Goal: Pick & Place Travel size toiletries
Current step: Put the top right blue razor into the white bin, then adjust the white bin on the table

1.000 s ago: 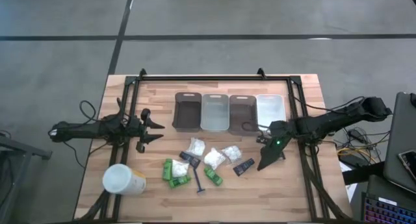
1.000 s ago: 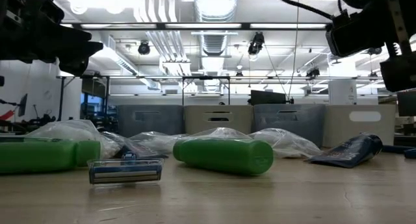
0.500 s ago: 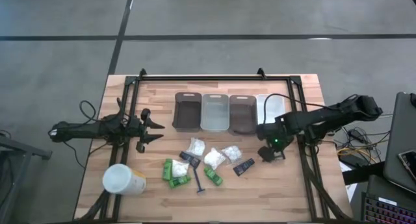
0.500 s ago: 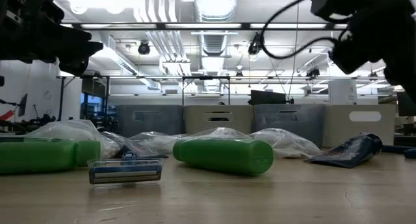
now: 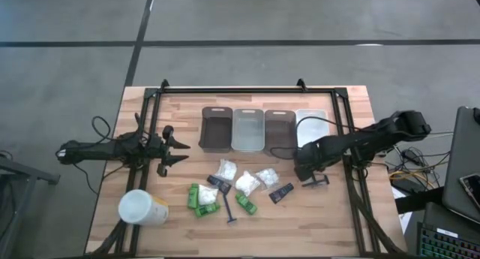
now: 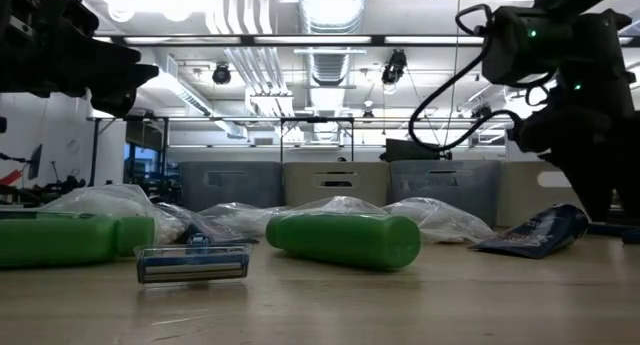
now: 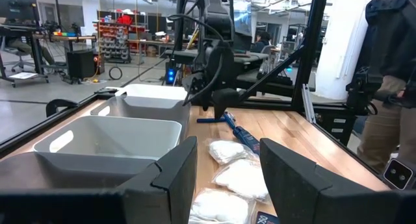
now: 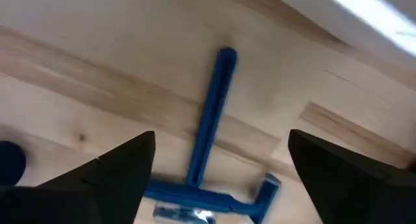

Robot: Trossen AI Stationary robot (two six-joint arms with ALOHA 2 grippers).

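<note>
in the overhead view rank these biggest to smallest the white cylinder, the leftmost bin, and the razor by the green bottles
1. leftmost bin
2. white cylinder, somewhat smaller, though it may stand nearer the camera
3. razor, clearly smallest

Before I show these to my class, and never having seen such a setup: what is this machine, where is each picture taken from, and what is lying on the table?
It is a robot with two dark jointed arms at a light wooden table. One picture looks straight down, one looks level across the tabletop, and two come from cameras on the wrists. Four grey and clear rectangular bins stand in a row. In front of them lie bright green little bottles, white crinkly packets, small black tubes and a large white cylinder. The right gripper hangs open over a thin blue T-shaped razor, holding nothing. The left gripper, also open and empty, waits at the table's left side.
</note>
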